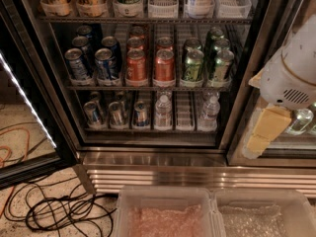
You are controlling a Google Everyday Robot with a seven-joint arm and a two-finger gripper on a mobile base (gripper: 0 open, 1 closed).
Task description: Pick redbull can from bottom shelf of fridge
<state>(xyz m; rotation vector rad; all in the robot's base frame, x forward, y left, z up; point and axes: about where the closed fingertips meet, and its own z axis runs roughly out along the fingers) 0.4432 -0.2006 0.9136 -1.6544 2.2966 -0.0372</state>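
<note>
Redbull can (140, 114) stands upright on the bottom shelf (185, 116) of the fridge (148, 162), long axis vertical and silver top pointing up. You find it in the third lane from the left. Four more cans (104, 113) stand in the lanes to its left, and a water bottle (163, 111) stands in the lane just beside it on the right. A second bottle (210, 111) stands further right, with a lane between the two bottles. The can's label is too small for you to read.

The gripper (261, 132) hangs at the right edge of your view. It is in front of the fridge's right-hand frame, about level with the bottom shelf and well apart from the can. Its jaws are wide open, and they touch nothing on the shelf.

Above, the middle rack carries blue cans (94, 63), orange cans (150, 63) and green cans (205, 63), all upright. The door stands open at your left, its light strip (27, 100) running diagonally. Cables (59, 211) lie on the floor below it, and two clear bins (212, 201) sit side by side at the bottom edge.
</note>
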